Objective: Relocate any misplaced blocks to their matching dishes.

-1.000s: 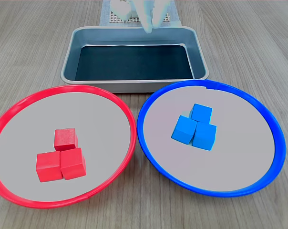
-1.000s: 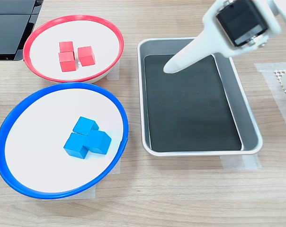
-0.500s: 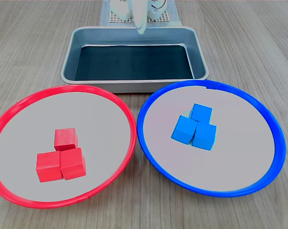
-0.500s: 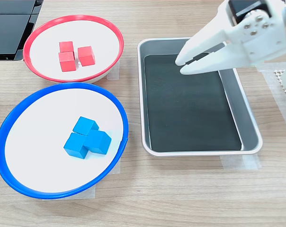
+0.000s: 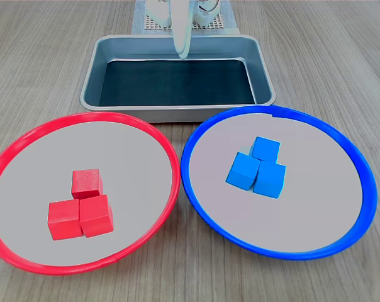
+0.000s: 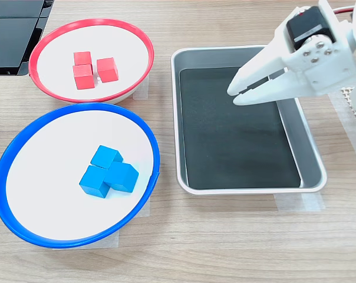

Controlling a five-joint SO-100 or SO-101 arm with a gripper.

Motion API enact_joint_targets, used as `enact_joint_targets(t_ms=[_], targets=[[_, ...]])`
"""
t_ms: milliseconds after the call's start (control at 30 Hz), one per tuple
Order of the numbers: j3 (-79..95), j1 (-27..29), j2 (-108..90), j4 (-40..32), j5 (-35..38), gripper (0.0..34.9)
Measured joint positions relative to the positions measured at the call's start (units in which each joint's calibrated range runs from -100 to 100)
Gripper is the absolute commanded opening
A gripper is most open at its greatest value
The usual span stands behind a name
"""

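Gripper (image 6: 234, 94): jaws nearly closed, empty, above tray (image 6: 310, 153). Red plate (image 5: 26, 138): three red blocks (image 5: 80, 204). Blue plate (image 5: 316, 119): three blue blocks (image 5: 258, 168).

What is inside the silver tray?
The silver tray holds only a dark liner. No blocks show there. The tool hangs above and hides a small patch.

Cropped and hidden parts
Arm (image 5: 180, 16) cut by first exterior view's top edge; red dish (image 5: 26, 141) by its left; dark object (image 6: 13, 32) by second exterior view's left
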Motion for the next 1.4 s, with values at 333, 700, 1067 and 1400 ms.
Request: enact_joint_targets(t_ms=[333, 700, 1067, 1400], targets=[[0.1, 0.0, 0.5, 0.0, -0.3, 0.4], [0.1, 0.0, 0.5, 0.0, -0.4, 0.4], [0.2, 0.0, 0.5, 0.0, -0.4, 0.4], [0.2, 0.0, 0.5, 0.0, -0.4, 0.4]])
